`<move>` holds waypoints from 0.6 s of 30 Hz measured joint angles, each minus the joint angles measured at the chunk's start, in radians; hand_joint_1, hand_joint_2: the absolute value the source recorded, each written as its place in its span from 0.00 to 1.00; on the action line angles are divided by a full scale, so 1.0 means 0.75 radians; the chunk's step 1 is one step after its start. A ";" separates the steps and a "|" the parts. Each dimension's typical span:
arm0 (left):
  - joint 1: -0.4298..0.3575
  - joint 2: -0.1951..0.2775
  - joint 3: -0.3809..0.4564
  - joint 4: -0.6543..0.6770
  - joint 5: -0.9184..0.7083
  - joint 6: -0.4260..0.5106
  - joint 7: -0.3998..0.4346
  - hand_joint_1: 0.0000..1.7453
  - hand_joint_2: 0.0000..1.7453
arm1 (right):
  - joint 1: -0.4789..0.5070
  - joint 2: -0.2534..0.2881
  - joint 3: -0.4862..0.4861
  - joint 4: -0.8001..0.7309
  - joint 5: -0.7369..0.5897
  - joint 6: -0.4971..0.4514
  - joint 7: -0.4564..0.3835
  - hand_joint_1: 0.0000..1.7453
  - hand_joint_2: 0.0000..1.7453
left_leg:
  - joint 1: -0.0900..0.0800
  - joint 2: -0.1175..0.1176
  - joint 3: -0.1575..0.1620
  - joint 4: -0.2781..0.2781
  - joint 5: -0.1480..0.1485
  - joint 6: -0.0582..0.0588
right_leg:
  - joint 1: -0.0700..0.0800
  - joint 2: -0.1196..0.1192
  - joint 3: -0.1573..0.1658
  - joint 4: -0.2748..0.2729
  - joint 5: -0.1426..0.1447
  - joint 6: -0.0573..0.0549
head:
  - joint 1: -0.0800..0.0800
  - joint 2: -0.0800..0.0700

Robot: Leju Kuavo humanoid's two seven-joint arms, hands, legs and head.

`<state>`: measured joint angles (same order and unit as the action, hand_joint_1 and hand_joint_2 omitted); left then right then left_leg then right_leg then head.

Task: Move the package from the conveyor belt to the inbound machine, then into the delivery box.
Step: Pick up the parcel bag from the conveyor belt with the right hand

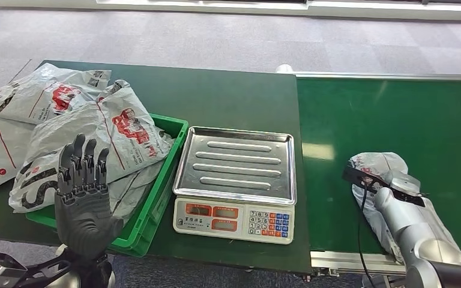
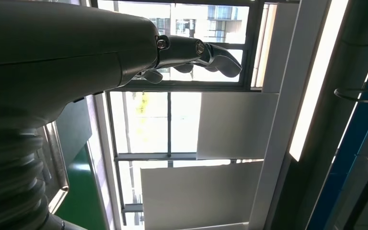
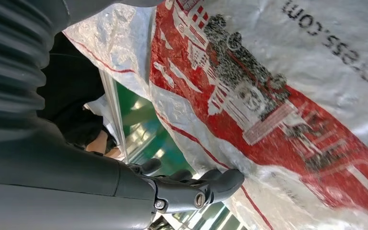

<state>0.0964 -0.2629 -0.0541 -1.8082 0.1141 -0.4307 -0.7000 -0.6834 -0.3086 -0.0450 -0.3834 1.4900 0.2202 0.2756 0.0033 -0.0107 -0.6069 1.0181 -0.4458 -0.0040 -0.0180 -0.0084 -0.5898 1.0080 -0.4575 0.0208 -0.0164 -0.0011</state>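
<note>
A grey package [image 1: 379, 165] with red print lies on the green conveyor belt [image 1: 396, 114] at the right. My right arm reaches onto it from the near side, and my right hand [image 1: 377, 187] is mostly hidden under its own wrist. In the right wrist view the thumb [image 3: 223, 183] touches the package [image 3: 287, 96], with the darker fingers stretched out beside it; whether they grip it is unclear. My left hand [image 1: 83, 192] stands raised at the lower left, fingers straight and apart, holding nothing. In the left wrist view the left hand [image 2: 191, 51] shows against windows.
A scale with a steel tray [image 1: 235, 162] and a keypad front [image 1: 234, 219] sits between the arms. To its left is a green crate [image 1: 171, 165] heaped with several grey packages [image 1: 114, 129]; more packages [image 1: 36, 93] lie on the dark green table behind it.
</note>
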 joint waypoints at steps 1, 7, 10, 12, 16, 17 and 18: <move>0.000 0.000 0.000 0.001 0.000 0.000 0.000 0.00 1.00 | -0.001 -0.001 0.000 0.007 0.000 0.002 0.003 0.00 1.00 | 0.000 0.000 0.000 0.000 0.000 0.000 | 0.000 0.000 0.000 0.000 0.000 0.000 | 0.000 0.000; 0.000 -0.002 0.002 0.005 -0.001 0.015 0.000 0.00 1.00 | -0.015 -0.012 0.000 0.028 0.013 0.004 0.097 0.00 1.00 | 0.000 0.000 0.000 0.000 0.000 0.000 | 0.000 0.000 0.001 0.000 0.000 0.000 | 0.000 0.000; 0.001 -0.003 0.005 0.003 -0.002 0.028 0.000 0.00 1.00 | -0.026 -0.024 0.000 0.031 0.031 -0.004 0.172 0.00 1.00 | 0.000 0.000 0.000 0.000 0.000 0.000 | 0.000 0.000 0.001 0.000 0.000 0.000 | 0.000 0.000; 0.002 -0.003 0.008 0.001 -0.002 0.035 0.000 0.00 1.00 | -0.031 -0.030 0.000 0.032 0.035 0.001 0.171 0.00 1.00 | 0.000 0.000 0.000 0.000 0.000 0.000 | 0.000 0.000 0.001 0.000 0.000 0.000 | 0.000 0.000; 0.003 -0.003 0.013 -0.003 -0.003 0.040 0.000 0.00 1.00 | -0.030 -0.030 0.000 0.037 0.027 0.024 0.069 0.00 1.00 | 0.000 0.000 0.001 0.000 0.000 0.000 | 0.000 0.000 0.001 0.000 0.000 0.000 | 0.000 0.000; 0.003 -0.003 0.013 -0.004 -0.003 0.040 0.000 0.00 1.00 | -0.028 -0.029 0.000 0.038 0.024 0.025 0.055 0.00 1.00 | 0.000 0.000 0.001 0.000 0.000 0.000 | 0.000 -0.001 0.001 0.000 0.000 0.000 | 0.000 0.000; 0.004 -0.003 0.014 -0.005 -0.003 0.040 0.000 0.00 1.00 | -0.027 -0.028 0.000 0.038 0.024 0.025 0.049 0.00 1.00 | 0.000 0.000 0.000 0.000 0.000 0.000 | 0.000 -0.001 0.001 0.000 0.000 0.000 | 0.000 0.000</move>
<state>0.0991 -0.2655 -0.0436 -1.8118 0.1118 -0.4009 -0.7000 -0.7035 -0.3298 -0.0450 -0.3549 1.5077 0.2390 0.3125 0.0033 -0.0110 -0.6065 1.0181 -0.4455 -0.0040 -0.0181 -0.0094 -0.5888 1.0081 -0.4574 0.0208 -0.0164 -0.0011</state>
